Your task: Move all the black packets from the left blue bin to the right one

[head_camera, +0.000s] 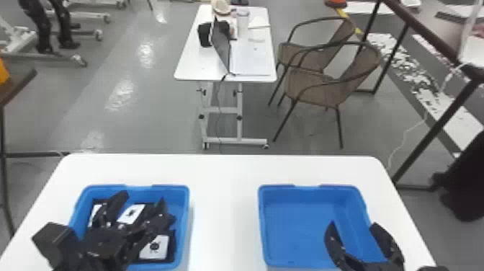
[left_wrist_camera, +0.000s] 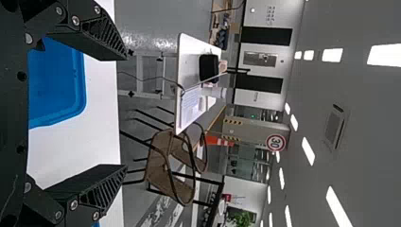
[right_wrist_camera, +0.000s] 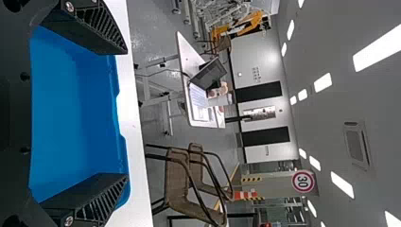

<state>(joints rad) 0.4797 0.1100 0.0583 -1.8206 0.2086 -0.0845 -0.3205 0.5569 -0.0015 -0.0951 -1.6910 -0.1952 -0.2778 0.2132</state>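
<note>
Head view: white bench (head_camera: 225,216) across the near ground, two blue bins on it, side by side and well apart. Left blue bin (head_camera: 184,201) carries the load; right blue bin (head_camera: 295,223) is the drop site. Left arm (head_camera: 104,243) comes in low, across the near part of the left bin, and hides some of the contents. Left end effector (head_camera: 143,198) is over that bin, pointing away from the robot; its fingers stand wide apart in the left wrist view, nothing between them. Right end effector (head_camera: 353,224) is over the near right part of the right bin, likewise spread wide and holding nothing.

Black packets, several, white-labelled, jumbled in the left bin. Left arm is plainly the nearer. One packet (head_camera: 132,213) lies below the left fingers, roughly between them as seen from the head; its long axis cannot be told. Another packet (head_camera: 155,247) lies nearer the robot, just right of the arm. Judgement: transfer at its start; next move probably a lowering of the left end effector, neighbouring packets liable to snag.
</note>
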